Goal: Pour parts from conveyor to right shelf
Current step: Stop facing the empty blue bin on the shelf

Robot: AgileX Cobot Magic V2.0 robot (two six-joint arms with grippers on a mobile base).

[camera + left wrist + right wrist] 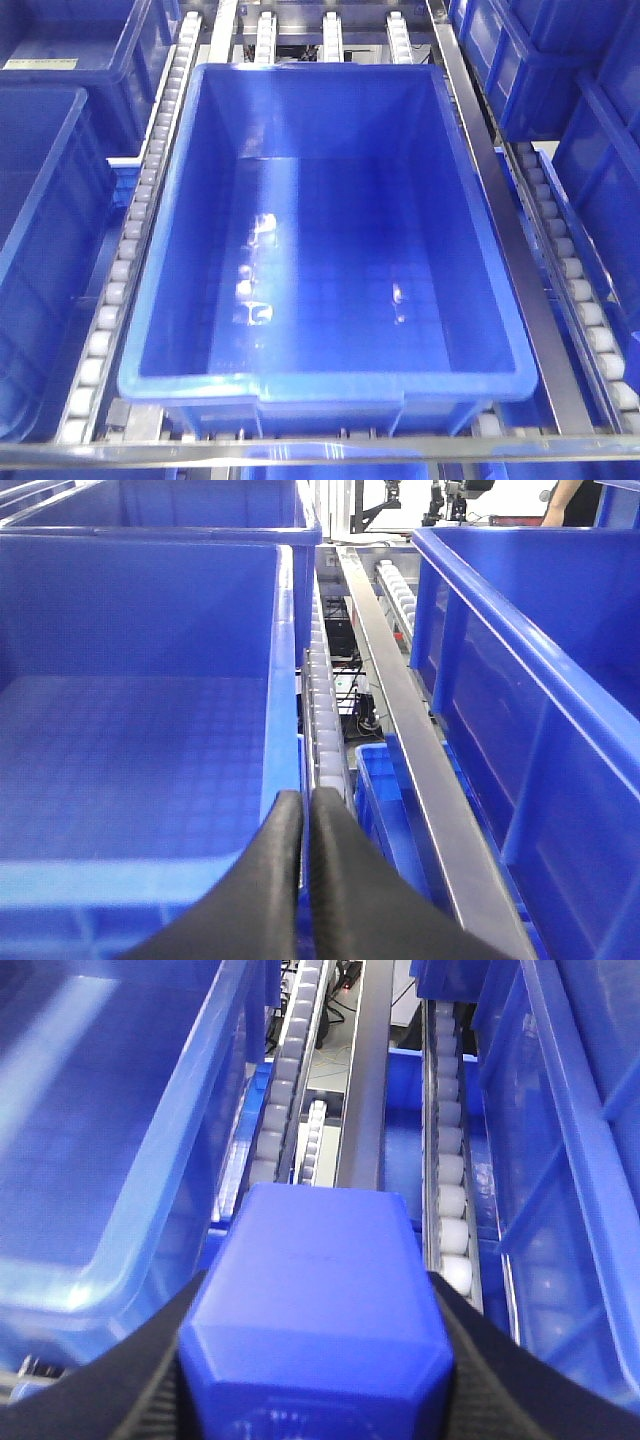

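While near blue tubs [150, 1160], block [315, 1310] between fingers [140, 1395]

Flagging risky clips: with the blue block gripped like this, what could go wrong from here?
The right claw holds the blue block seemingly above the roller track and steel rail, beside the tub; released here, it may miss the tub. The shut left claw, near another tub's rim, might knock it.

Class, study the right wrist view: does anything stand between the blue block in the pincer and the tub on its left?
Only the tub's own rim. The block, clamped in the right pincer, is outside that tub, by the roller track; the tub is open-topped, with nothing else visible between.
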